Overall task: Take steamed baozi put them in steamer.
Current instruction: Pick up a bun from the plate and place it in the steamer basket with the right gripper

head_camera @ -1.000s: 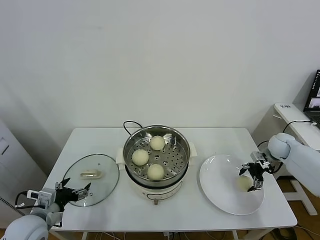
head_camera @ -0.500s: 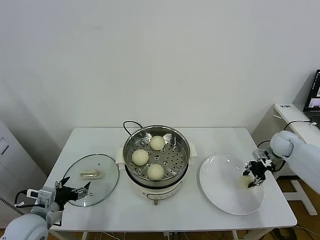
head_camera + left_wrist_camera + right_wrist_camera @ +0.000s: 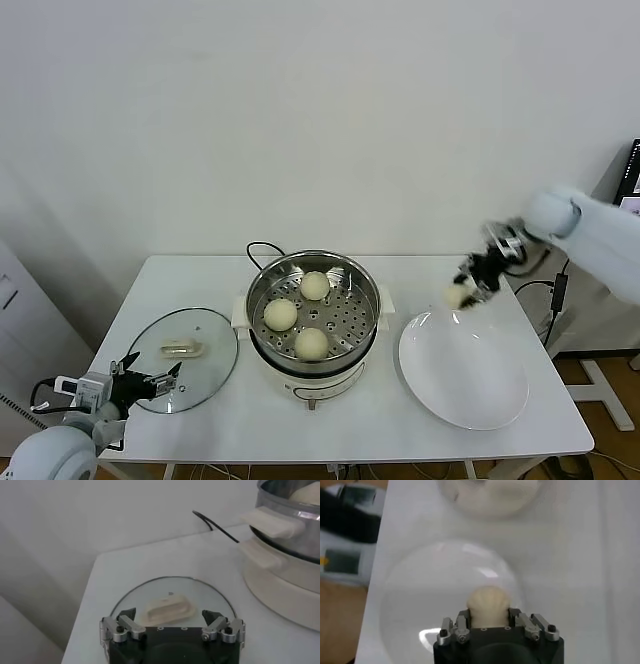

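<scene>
Pale buns, bright steel and white all round

We see cream-white round dough buns on the shiny steel steamer pot's hole-dotted tray, its base white, its cord black; beside it a flat white plate, a clear glass lid with a white handle, and a white table.

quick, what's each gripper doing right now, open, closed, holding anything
Left gripper: open, empty, parked over the glass lid.
Right gripper: shut on a baozi, lifted above the plate.
</scene>
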Controlling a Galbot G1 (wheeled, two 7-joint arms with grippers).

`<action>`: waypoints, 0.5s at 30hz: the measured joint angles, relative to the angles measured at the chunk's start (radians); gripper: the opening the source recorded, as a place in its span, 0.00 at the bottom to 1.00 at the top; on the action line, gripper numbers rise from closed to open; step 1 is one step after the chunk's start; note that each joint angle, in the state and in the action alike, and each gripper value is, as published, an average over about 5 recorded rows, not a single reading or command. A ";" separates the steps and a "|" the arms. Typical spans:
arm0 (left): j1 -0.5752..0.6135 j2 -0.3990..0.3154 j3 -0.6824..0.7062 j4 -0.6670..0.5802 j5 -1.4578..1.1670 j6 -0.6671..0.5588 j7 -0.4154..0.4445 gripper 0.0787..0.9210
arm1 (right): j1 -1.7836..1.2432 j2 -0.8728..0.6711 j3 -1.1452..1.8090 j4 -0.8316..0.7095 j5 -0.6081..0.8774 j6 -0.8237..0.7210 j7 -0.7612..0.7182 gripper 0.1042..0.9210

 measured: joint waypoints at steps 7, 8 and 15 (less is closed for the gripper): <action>-0.006 -0.002 0.005 0.006 0.005 -0.003 0.000 0.88 | 0.146 0.126 -0.118 0.047 0.205 -0.142 0.065 0.43; -0.006 -0.002 0.004 0.006 0.006 -0.003 0.000 0.88 | 0.157 0.143 -0.130 0.052 0.228 -0.160 0.075 0.43; -0.002 -0.002 -0.001 0.005 0.008 -0.005 -0.001 0.88 | 0.192 0.250 -0.193 0.088 0.340 -0.265 0.155 0.43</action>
